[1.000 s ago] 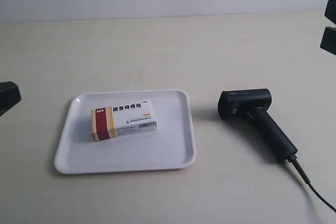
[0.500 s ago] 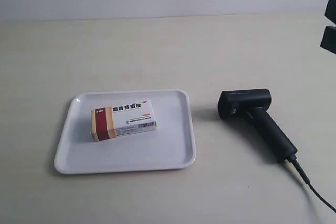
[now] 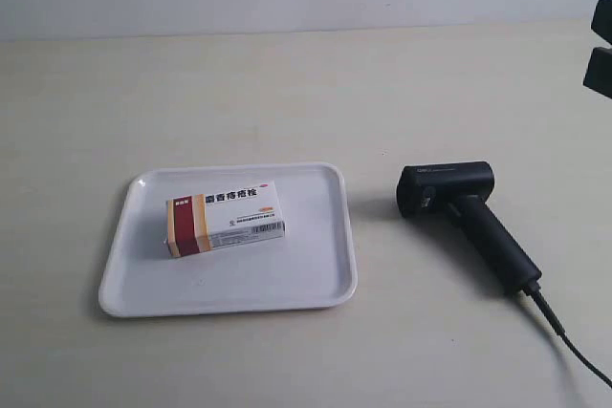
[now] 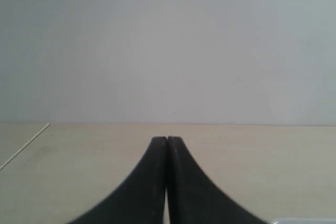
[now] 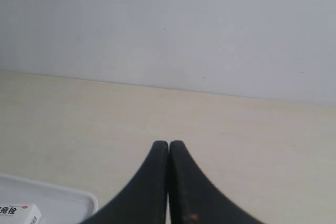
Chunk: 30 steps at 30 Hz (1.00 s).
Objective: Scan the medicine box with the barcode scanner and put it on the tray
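The medicine box, a white carton with a dark red and orange end, lies flat on the white tray left of centre in the exterior view. To the tray's right the black barcode scanner lies on its side on the table, with nothing holding it. My left gripper is shut and empty above bare table, with a sliver of the tray's rim beside it. My right gripper is also shut and empty. A tray corner and the box's end show beside it.
The scanner's black cable trails off towards the exterior view's lower right corner. Black parts of the arm at the exterior view's right show at that edge. A pale wall stands behind the beige table.
The dark arm part seen at the exterior view's left edge one second ago has left the frame. Box, tray and scanner have not moved.
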Motion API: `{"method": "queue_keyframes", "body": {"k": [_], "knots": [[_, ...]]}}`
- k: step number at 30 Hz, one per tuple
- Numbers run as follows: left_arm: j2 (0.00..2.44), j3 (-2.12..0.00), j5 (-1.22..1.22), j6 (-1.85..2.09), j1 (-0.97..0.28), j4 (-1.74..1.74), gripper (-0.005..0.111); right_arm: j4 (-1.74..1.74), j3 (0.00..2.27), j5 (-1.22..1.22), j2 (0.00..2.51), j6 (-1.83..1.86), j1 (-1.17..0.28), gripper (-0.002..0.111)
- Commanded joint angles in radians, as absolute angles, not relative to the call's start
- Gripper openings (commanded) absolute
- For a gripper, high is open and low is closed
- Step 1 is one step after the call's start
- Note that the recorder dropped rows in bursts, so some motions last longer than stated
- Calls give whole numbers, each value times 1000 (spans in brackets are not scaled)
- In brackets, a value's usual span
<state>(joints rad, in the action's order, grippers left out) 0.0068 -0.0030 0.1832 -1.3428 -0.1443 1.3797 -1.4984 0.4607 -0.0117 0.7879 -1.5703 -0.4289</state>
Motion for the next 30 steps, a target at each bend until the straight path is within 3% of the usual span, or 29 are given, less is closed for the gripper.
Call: {"method": "queue_keyframes", "body": {"k": [1,12,15,22,30], "knots": [[0,0,140,-1345,-136,1372,2,-1494,457,-13,782,-1573,-430,0],[0,0,0,-1330,-138,1341,2,-1494,457,-13,782,-1573,-430,0],[0,0,29,-1108,-138,1078,2,-1491,457,-30,782,-1573,-430,0],[0,0,89,-35,-140,74,2,-1491,457,-35,782,-1573,-430,0],[0,0,150,22,-83,33,2,-1491,457,-35,782,-1573,-430,0]]}}
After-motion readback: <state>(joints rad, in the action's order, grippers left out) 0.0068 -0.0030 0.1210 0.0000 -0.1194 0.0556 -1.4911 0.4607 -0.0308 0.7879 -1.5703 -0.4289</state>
